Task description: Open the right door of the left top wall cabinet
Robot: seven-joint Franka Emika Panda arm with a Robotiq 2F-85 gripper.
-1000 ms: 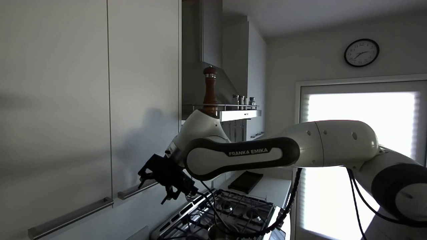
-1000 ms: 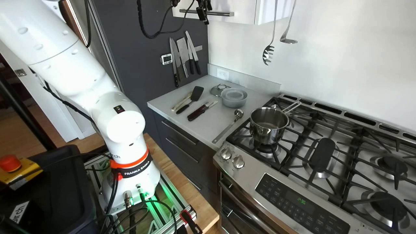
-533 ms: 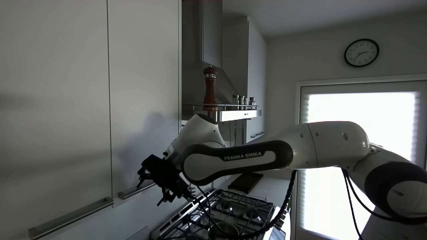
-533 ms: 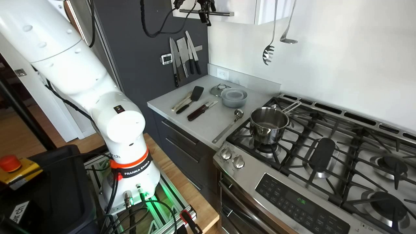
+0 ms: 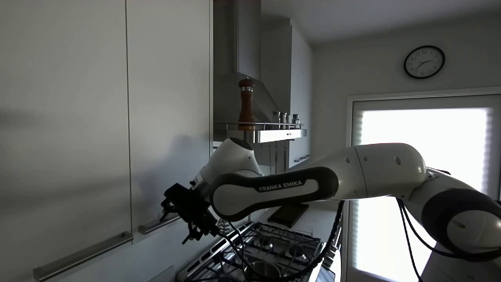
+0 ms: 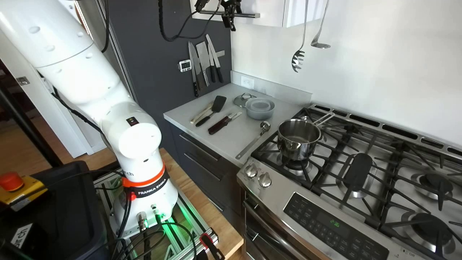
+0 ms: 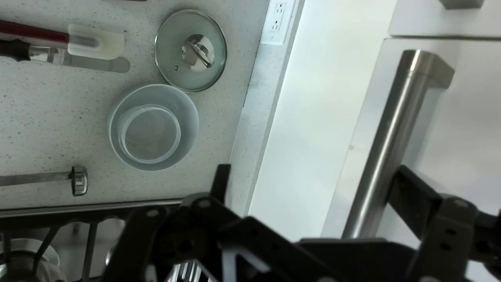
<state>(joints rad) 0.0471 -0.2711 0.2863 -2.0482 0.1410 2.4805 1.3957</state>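
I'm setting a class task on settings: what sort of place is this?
A kitchen, probably in a home: a gas stove with a steel pot on it, and knives against a dark panel.

In an exterior view, the camera looks roughly level along the near cabinet [image 5: 105,109] toward the far wall [image 5: 352,70]. In an exterior view, the camera looks from above, past the arm [image 6: 119,115], down onto the stove [image 6: 358,173] and surface [image 6: 234,136]. Both exterior views share arm, stove and pot [image 6: 299,150]. The wrist view, behind the end effector [image 7: 313,176], faces down at the surface from closer, sharing bowl [image 6: 258,115] and lid [image 7: 190,51] with an exterior view.
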